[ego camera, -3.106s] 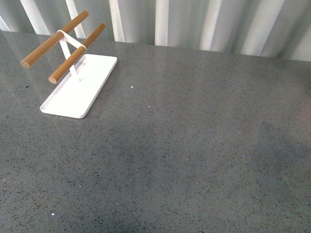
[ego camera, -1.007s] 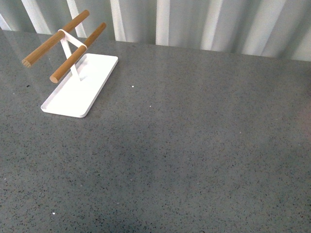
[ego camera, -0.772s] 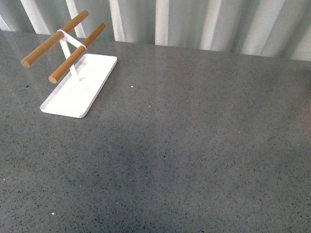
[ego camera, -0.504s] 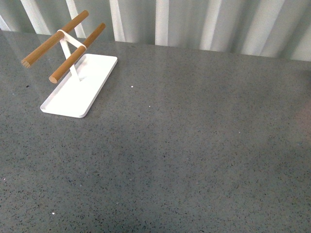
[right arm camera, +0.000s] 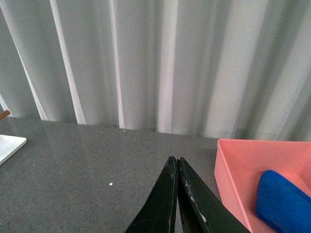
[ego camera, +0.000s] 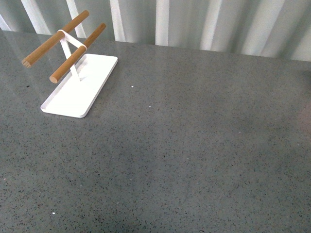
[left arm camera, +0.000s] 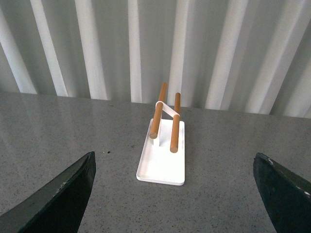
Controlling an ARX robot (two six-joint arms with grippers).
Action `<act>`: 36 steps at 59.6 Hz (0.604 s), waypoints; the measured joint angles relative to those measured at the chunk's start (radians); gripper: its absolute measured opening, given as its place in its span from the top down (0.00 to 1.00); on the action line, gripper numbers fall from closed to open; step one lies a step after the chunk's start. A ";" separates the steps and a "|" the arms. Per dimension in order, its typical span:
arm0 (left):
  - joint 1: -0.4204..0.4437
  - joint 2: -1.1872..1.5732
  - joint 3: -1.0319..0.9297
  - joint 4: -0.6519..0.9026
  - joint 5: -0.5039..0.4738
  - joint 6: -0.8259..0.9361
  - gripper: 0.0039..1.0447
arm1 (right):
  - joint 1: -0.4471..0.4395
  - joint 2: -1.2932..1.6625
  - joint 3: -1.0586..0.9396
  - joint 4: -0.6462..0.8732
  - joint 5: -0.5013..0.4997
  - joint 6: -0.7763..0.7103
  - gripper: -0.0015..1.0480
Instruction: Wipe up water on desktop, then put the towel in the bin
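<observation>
Nothing has shifted on the surface (ego camera: 194, 145) since earlier. The towel (right arm camera: 282, 201) lies in the pink bin (right arm camera: 233, 170), just beside my right jaws (right arm camera: 177, 167), closed and empty; my left jaws (left arm camera: 172, 191) gape wide, holding nothing.

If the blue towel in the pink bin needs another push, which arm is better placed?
Probably the right: its closed gripper is beside the pink bin holding the towel. The left gripper faces the white rack.
</observation>
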 joint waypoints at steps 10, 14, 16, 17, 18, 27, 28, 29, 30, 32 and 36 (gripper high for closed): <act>0.000 0.000 0.000 0.000 0.000 0.000 0.06 | 0.086 -0.068 -0.051 -0.019 0.118 0.001 0.97; 0.000 0.000 0.000 0.000 0.000 0.000 0.06 | 0.134 -0.092 -0.066 -0.026 0.139 0.001 0.97; 0.000 0.000 0.000 0.000 0.000 0.000 0.06 | 0.143 -0.102 -0.072 -0.030 0.137 0.001 0.97; 0.000 0.000 0.000 0.000 0.001 0.000 0.06 | 0.146 -0.108 -0.075 -0.032 0.138 0.000 0.97; 0.000 0.000 0.000 0.000 0.001 0.000 0.06 | 0.147 -0.114 -0.078 -0.035 0.138 0.000 0.97; 0.000 0.000 0.000 0.000 0.001 0.000 0.06 | 0.148 -0.160 -0.100 -0.058 0.145 0.001 0.97; 0.000 0.000 0.000 0.000 0.000 0.000 0.06 | 0.148 -0.163 -0.101 -0.059 0.145 0.001 0.97; 0.000 0.000 0.000 0.000 0.000 0.000 0.06 | 0.148 -0.169 -0.104 -0.063 0.145 0.001 0.97; 0.000 0.000 0.000 0.000 0.000 0.000 0.06 | 0.148 -0.175 -0.106 -0.066 0.145 0.001 0.97; 0.000 0.000 0.000 0.000 0.000 0.000 0.06 | 0.148 -0.183 -0.110 -0.071 0.146 0.001 0.97; 0.000 0.000 0.000 0.000 0.000 0.000 0.06 | 0.148 -0.201 -0.116 -0.081 0.146 0.001 0.97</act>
